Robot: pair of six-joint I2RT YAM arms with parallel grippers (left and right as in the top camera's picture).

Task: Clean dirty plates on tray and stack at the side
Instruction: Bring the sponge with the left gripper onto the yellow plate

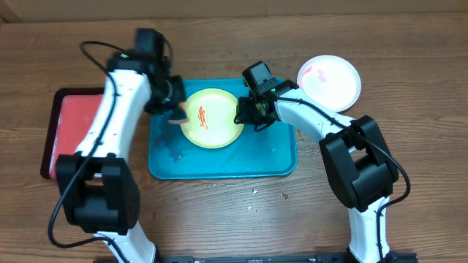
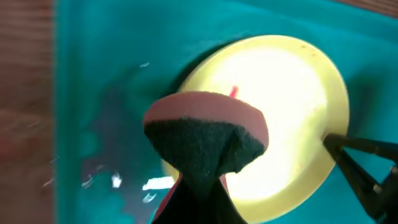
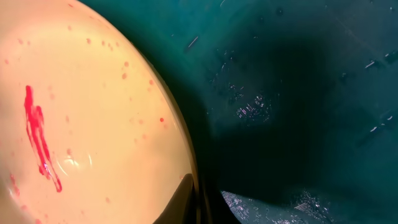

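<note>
overhead and wrist views. the yellow-green plate [image 1: 212,117] lies in the teal tray [image 1: 219,166], toward its back edge, with a red smear [image 3: 40,137] left of its centre. the left gripper [image 1: 174,109] is closed tight on a sponge [image 2: 205,134], pink with a dark scouring face, held just over the plate's left rim. the right gripper [image 1: 245,115] is closed on the plate's right rim, jaws pinched together. a white plate [image 1: 329,82], also smeared red, rests on the table [image 1: 409,44] beyond the tray's right corner. a red tray [image 1: 69,128] sits just left of the teal one.
</note>
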